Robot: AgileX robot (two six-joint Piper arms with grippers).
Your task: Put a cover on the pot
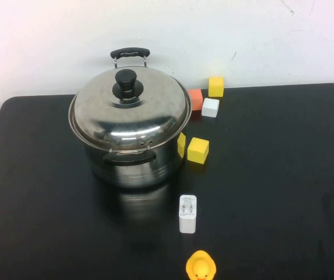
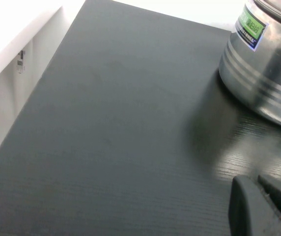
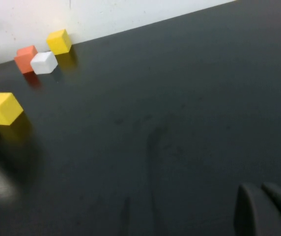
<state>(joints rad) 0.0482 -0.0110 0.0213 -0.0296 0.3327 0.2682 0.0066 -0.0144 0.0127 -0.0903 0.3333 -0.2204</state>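
A steel pot [image 1: 133, 160] stands on the black table [image 1: 272, 175], left of the middle. Its domed steel lid [image 1: 129, 109] with a black knob [image 1: 125, 83] lies on the pot's rim. One black pot handle [image 1: 130, 53] shows at the back. Neither arm shows in the high view. In the left wrist view my left gripper [image 2: 252, 181] is shut and empty, low over the table a short way from the pot's wall [image 2: 261, 73]. In the right wrist view my right gripper [image 3: 258, 187] is shut and empty over bare table.
Yellow [image 1: 198, 150], white [image 1: 210, 107], orange [image 1: 195, 99] and another yellow [image 1: 215, 86] cube lie right of the pot. A white charger [image 1: 187, 213] and a yellow duck [image 1: 201, 267] lie in front. The table's left edge [image 2: 57, 59] is near my left gripper.
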